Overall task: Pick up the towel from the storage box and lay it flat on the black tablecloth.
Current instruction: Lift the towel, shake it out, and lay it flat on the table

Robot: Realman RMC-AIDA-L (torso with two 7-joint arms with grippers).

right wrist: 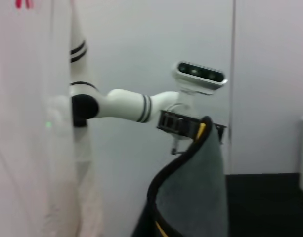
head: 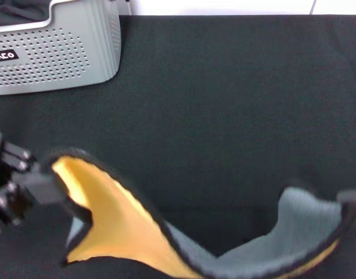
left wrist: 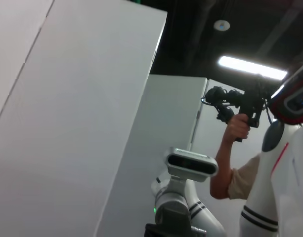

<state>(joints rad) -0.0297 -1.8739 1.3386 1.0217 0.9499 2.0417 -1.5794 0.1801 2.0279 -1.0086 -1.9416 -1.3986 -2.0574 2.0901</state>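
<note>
The towel (head: 119, 226) hangs in the air between the two grippers, above the near part of the black tablecloth (head: 224, 99). It is not flat: the middle sags down in a curve, the yellow-orange side shows on the left half and a grey side shows on the right half, and a thin black trim runs along the edge.

The left gripper (head: 44, 185) is at the left edge of the head view and is closed on the left corner of the towel. The right gripper (head: 352, 196) is only just visible at the right edge; the right corner of the towel rises up to it, so it seems to hold that corner, but its fingers are not seen clearly.

The storage box (head: 56, 52) stands on the tablecloth at the far left, well apart from the towel.

In the right wrist view the towel (right wrist: 191, 192) hangs from the left gripper (right wrist: 191, 127).
</note>
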